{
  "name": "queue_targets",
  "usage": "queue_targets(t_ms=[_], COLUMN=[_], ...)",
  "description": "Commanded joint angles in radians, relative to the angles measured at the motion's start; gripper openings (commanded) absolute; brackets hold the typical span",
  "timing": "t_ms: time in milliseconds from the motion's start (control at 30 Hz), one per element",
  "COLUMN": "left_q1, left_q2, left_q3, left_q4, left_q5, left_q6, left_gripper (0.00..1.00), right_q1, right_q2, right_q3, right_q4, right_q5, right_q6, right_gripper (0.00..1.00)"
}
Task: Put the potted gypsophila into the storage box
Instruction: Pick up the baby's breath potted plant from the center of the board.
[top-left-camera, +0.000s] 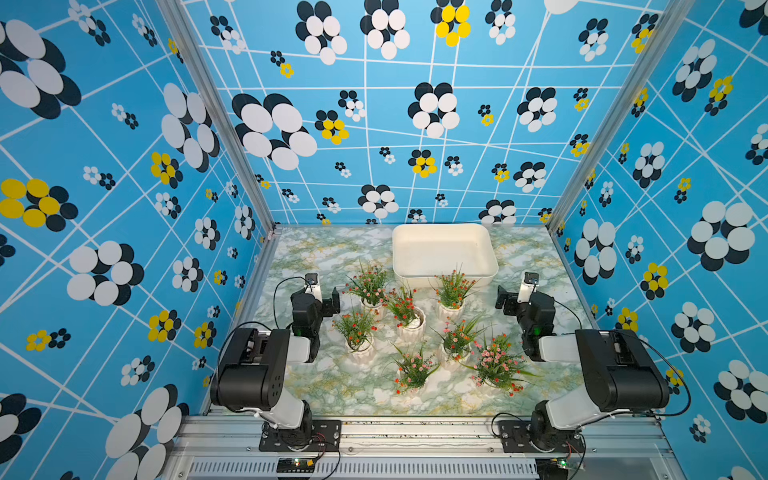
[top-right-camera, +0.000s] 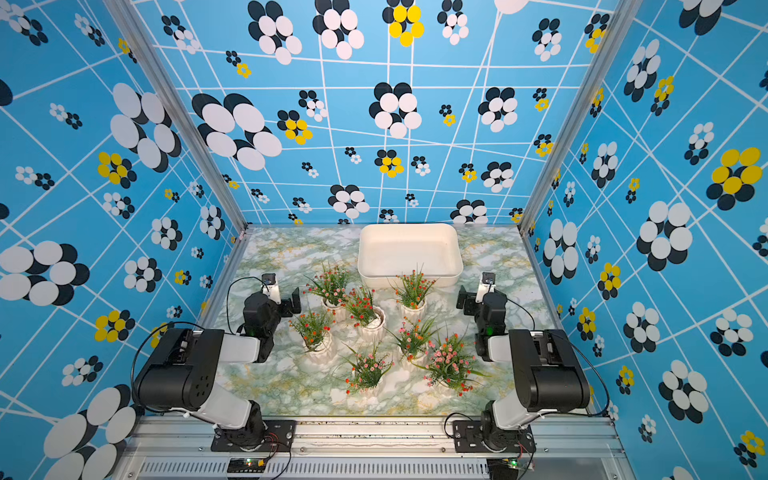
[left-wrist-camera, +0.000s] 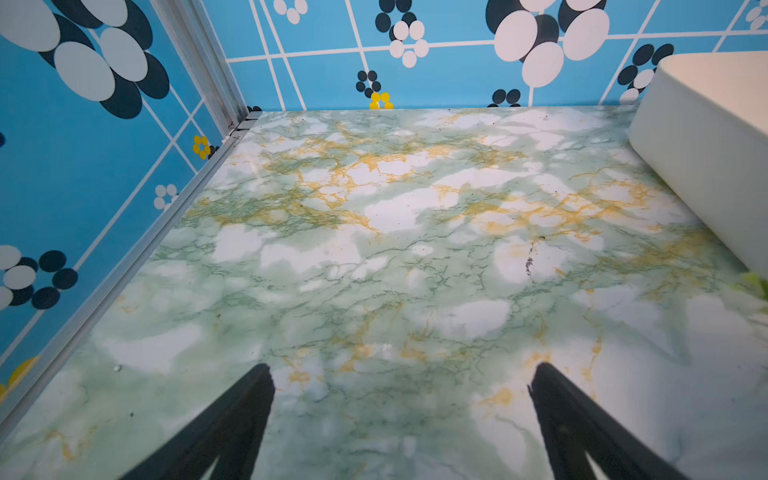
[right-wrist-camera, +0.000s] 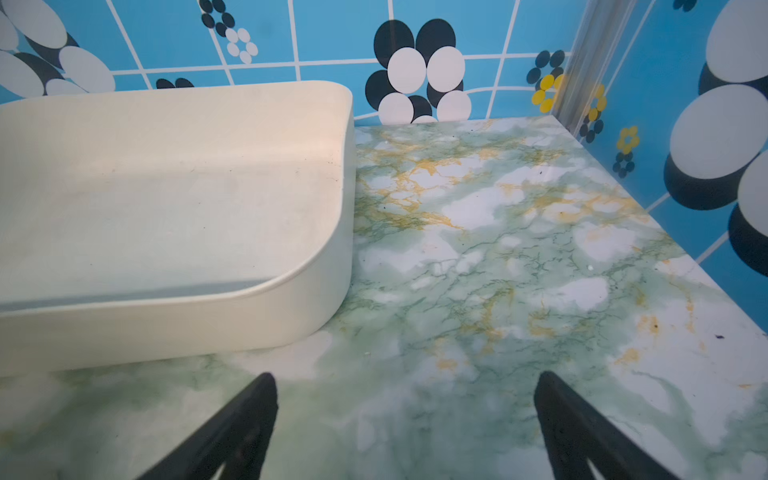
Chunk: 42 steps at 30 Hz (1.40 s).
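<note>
Several potted gypsophila (top-left-camera: 409, 316) (top-right-camera: 365, 309) stand in a loose cluster mid-table, in white ribbed pots with green tufts and pink, red or orange blossoms. Behind them, near the back wall, the cream-white storage box (top-left-camera: 441, 227) (top-right-camera: 409, 227) holds nothing. My left gripper (top-left-camera: 322, 297) (left-wrist-camera: 402, 370) hovers left of the cluster, open over bare marble, with the box's corner (left-wrist-camera: 706, 145) to one side. My right gripper (top-left-camera: 515, 297) (right-wrist-camera: 406, 376) hangs right of the cluster, open, just short of the box's wall (right-wrist-camera: 166, 316). Nothing is between either pair of fingers.
The marble-patterned table (top-left-camera: 316, 249) is closed in by blue flower-print walls (top-left-camera: 374, 124) and aluminium posts (top-left-camera: 257, 199) at the back corners. One pot (top-left-camera: 452, 295) stands close against the box's front wall. Both arm bases (top-left-camera: 291, 432) sit on the front rail.
</note>
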Motion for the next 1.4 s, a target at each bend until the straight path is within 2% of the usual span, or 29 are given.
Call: queue_targets(t_ms=[0, 700, 800, 1067, 1267, 1333, 1367], left_q1=[-0.002, -0.001, 0.000, 0.003, 0.006, 0.006, 0.005], left_q2=[-0.001, -0.002, -0.002, -0.007, -0.153, -0.240, -0.290], left_q3=[0.021, 0.021, 0.020, 0.019, 0.078, 0.108, 0.134], left_q4=[-0.009, -0.009, -0.010, -0.008, -0.236, -0.359, -0.443], left_q5=[-0.009, -0.007, -0.007, -0.005, -0.063, -0.075, -0.085], left_q6=[-0.008, -0.008, -0.008, -0.011, -0.035, -0.046, -0.061], left_gripper=[0.99, 1.00, 0.99, 0.99, 1.00, 0.99, 0.99], right_q1=[0.006, 0.006, 0.006, 0.000, -0.041, -0.043, -0.047], right_q2=[0.006, 0.007, 0.005, 0.005, -0.048, -0.115, -0.169], right_q3=[0.010, 0.011, 0.014, 0.012, -0.015, -0.010, 0.016], right_q4=[0.003, 0.001, -0.006, -0.004, 0.003, -0.070, -0.168], right_q5=[-0.012, 0.002, 0.065, 0.055, 0.013, 0.021, 0.029], right_q6=[-0.015, -0.008, 0.016, 0.020, 0.062, 0.067, 0.080], right_gripper=[0.99, 0.99, 0.99, 0.99, 0.99, 0.99, 0.99])
